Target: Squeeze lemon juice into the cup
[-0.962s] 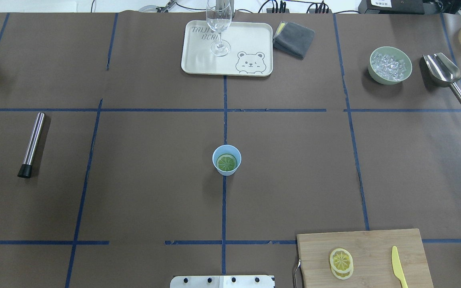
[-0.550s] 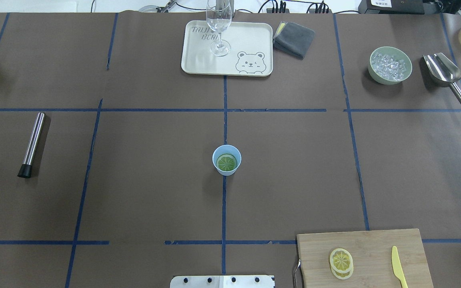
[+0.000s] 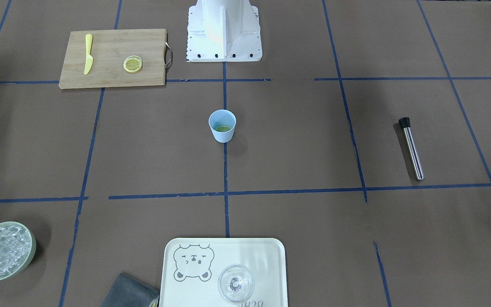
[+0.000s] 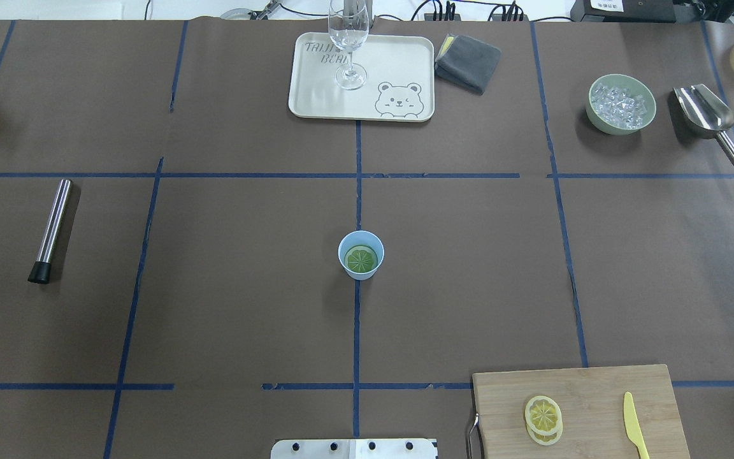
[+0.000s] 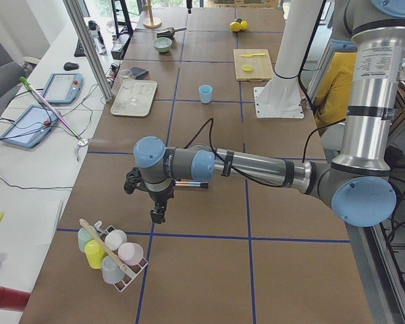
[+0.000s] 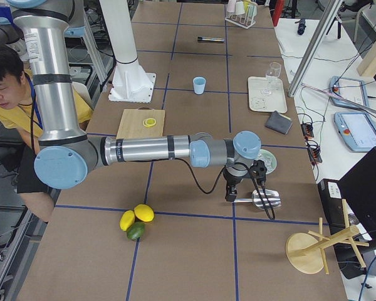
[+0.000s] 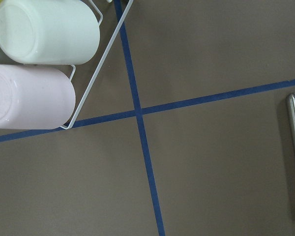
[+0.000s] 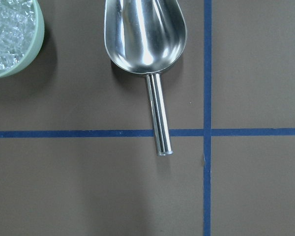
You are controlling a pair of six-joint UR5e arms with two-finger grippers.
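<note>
Two-arm workstation seen from six views. The cup [image 4: 344, 250] stands upright at the middle of the brown-papered surface [image 4: 227, 306], on the central blue tape line, with a greenish segmented slice [image 4: 361, 259] lying flat in its bottom. The lemon [image 4: 543, 412] lies on the bamboo cutting board [image 4: 596, 392] at the robot's near right, partly overlapping a second slice [image 4: 550, 436] beneath it; a yellow knife [image 4: 633, 424] lies on the same board, apart from both slices. Lemon and cup are well apart.

Neither arm reaches into the overhead view. The left hand [image 5: 158, 214] points down over the surface near a wire rack of cups [image 5: 108, 253], beside a steel rod with a black tip [image 4: 51, 229]. The right hand [image 6: 229, 194] points down over a metal scoop [image 8: 146, 37], next to the green bowl of ice [image 4: 590, 108]. Both hands appear only in the side views — their fingers stand wide open, and neither touches a task object.

At the far edge, a cream bear-printed tray [image 4: 399, 57] carries a stemmed glass [image 4: 348, 38] — a folded grey cloth [image 4: 469, 62] lies just beside it.
</note>
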